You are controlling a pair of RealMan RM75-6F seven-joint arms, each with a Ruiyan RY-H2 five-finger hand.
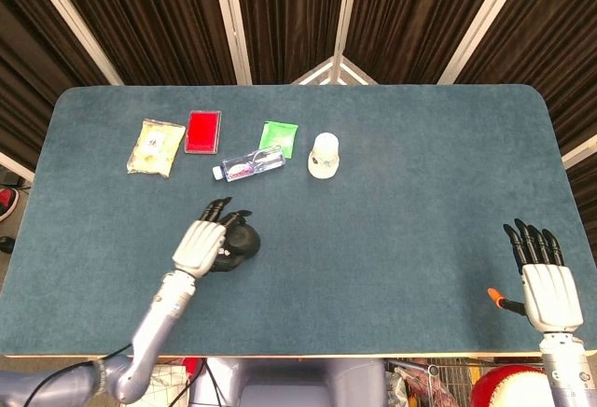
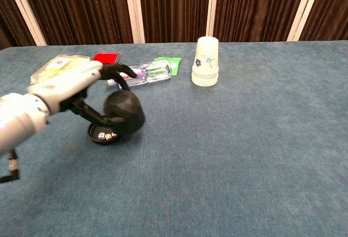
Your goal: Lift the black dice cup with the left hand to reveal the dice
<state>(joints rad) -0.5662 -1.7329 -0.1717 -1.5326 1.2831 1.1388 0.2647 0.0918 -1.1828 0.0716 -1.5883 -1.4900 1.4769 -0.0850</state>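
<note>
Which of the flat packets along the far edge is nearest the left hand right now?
The red packet: the left hand holding the black dice cup sits just in front of it. The yellow packet and green packet flank it.

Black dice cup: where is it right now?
In the chest view, the black dice cup is at left, held by the left hand just above its base tray, in front of the water bottle.

Matte black dome-shaped dice cup (image 2: 124, 111); white dice (image 2: 109, 136) below the black fingers (image 2: 113, 69); cream paper cups (image 2: 206, 62), blue floral print.
</note>
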